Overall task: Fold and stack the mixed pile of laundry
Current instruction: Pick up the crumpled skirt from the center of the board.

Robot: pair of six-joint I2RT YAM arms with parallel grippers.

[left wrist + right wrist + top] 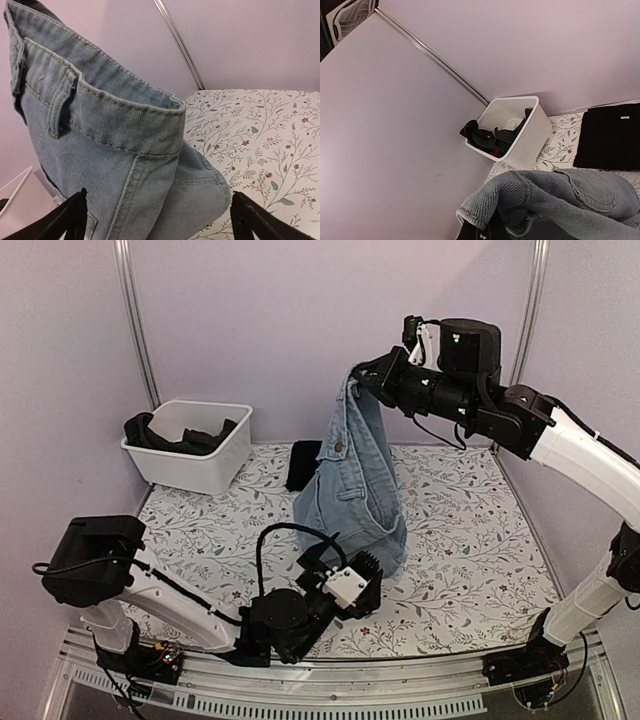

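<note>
Denim, light blue: the jeans (350, 490) hang in the middle of my top view, their lower end bunched on the floral table (470, 540). Nearest me, at 6 o'clock, the left gripper (366, 578) sits low over the table with its fingers spread wide, just beside the foot of the jeans. On its wrist camera the two dark fingers frame the fabric, and I cannot tell whether either one touches it. Up at 1 o'clock, the right gripper (366, 376) is raised high, jaws pressed together and pinching the jeans by the waistband. Behind them at 12 o'clock a folded black cloth (303, 465) lies flat on the table. Farthest, at 10 o'clock, the white bin (205, 472) holds dark clothes (170, 437).
</note>
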